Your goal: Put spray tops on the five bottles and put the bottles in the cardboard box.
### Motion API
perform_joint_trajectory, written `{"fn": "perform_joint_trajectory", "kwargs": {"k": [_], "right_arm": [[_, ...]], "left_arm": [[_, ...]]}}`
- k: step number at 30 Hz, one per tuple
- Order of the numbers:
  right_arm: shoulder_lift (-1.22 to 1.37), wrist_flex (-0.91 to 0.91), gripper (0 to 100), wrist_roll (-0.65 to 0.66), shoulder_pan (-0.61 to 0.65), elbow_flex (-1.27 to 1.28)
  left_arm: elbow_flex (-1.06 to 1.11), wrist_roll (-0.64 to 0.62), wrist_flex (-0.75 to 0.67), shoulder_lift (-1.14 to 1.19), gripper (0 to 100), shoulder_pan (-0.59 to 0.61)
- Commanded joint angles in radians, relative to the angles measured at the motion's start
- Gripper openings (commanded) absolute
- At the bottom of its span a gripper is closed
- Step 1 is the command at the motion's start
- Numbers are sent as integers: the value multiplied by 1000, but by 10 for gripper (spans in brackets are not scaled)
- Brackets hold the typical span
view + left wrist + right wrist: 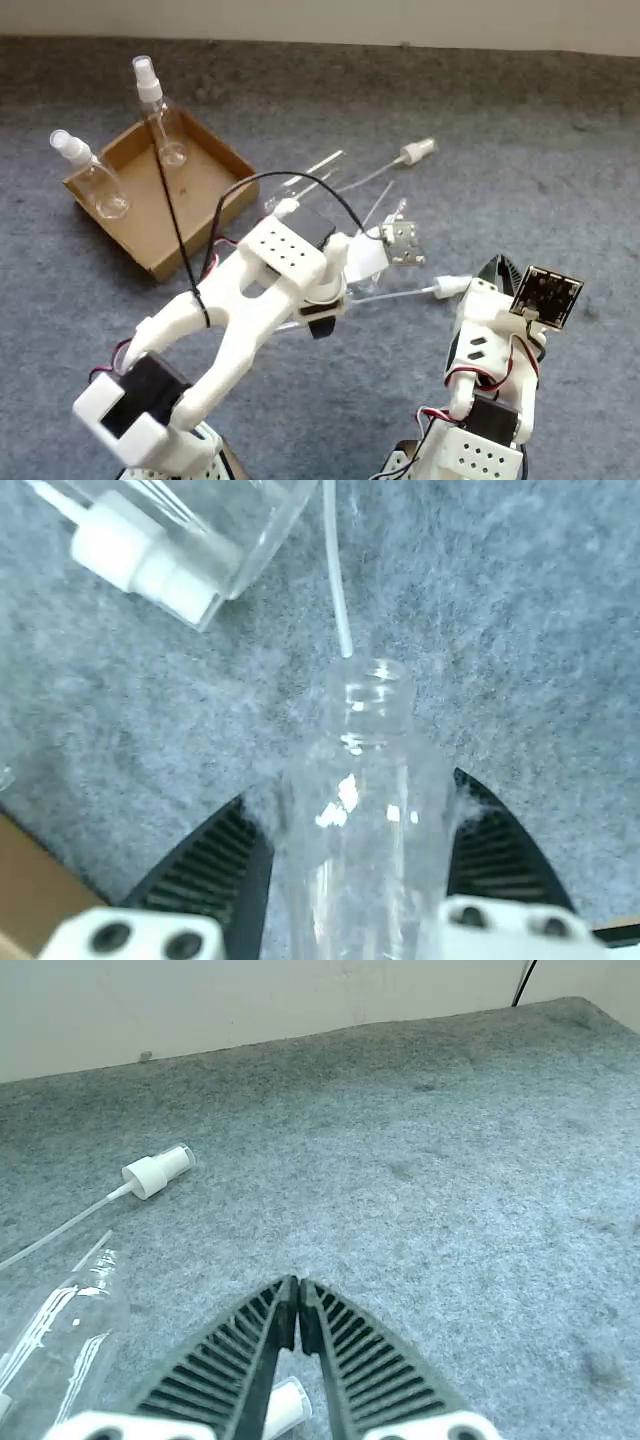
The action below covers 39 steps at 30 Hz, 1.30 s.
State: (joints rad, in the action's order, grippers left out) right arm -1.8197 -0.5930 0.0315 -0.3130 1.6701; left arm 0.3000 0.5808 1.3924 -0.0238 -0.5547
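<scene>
— Left gripper sits closest. What is in it?
— Its black ribbed jaws clamp a clear bottle by the body. The plastic is glossy and see-through, and the threaded neck stands open with no top on it. The bottle is over the grey tabletop near the middle of the scene, a little way from the cardboard box.
— And the thin line at its mouth?
— That is a white dip tube. Its end lies right at the neck's rim, but I cannot tell if it goes inside.
— How is the right gripper?
— Its jaws are pressed together with nothing between them. A near spray top, white, lies on the tabletop just beside its tip, with its tube running toward the left arm.
— Anything else of the task's?
— A far spray top lies farther back, tube trailing. The box, at the far left, holds a tall capped bottle and a second capped bottle, both clear with white tops. An uncapped bottle lies on its side near the right gripper.
</scene>
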Motion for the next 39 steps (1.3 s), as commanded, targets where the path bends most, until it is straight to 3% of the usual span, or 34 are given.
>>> {"fn": "perform_joint_trajectory", "kwargs": {"k": [1,7,14,24,31,39], "right_arm": [[1,-7,4,5,-5,105],[-7,-41,4,5,-4,105],[-8,-45,4,6,-4,105],[-8,-45,4,11,18,105],[-7,-47,4,12,33,104],[1,-197,4,71,68,33]], "left_arm": [[-104,3,72,-174,44,-5],[-101,-2,78,-395,42,-4],[-51,-270,69,-598,42,-2],[148,-430,-14,-937,42,-1],[496,-433,-229,-1242,42,13],[923,-439,-548,-1566,43,259]]}}
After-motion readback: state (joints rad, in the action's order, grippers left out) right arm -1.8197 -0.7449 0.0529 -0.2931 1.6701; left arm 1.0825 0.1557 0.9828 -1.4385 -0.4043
